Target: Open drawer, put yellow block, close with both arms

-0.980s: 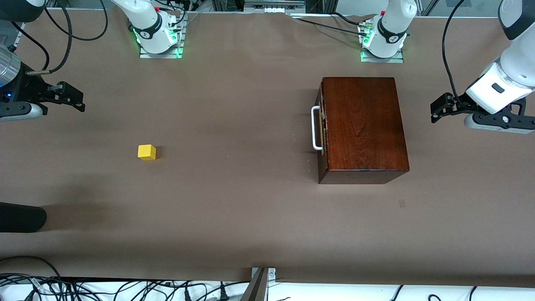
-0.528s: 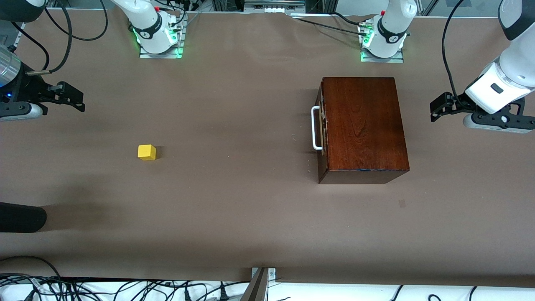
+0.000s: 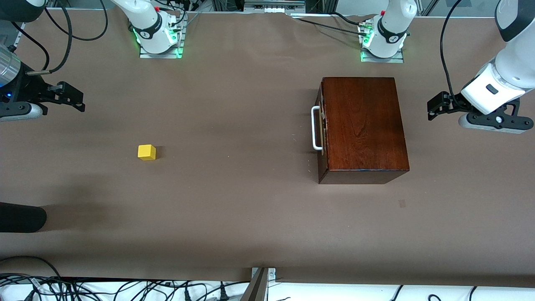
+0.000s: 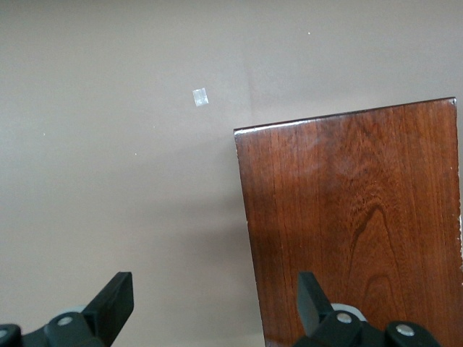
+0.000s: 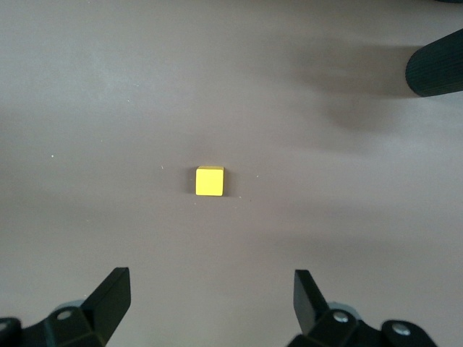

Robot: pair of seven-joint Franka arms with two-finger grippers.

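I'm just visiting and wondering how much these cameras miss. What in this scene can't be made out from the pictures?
- Inside of the drawer: it is shut, so the box hides it in the front view.
- White handle: absent from the left wrist view, which shows only the top of the box and some table.
- Dark object: cut off by the front view's edge, unidentifiable.
- Small pale mark on the table: too small to identify.
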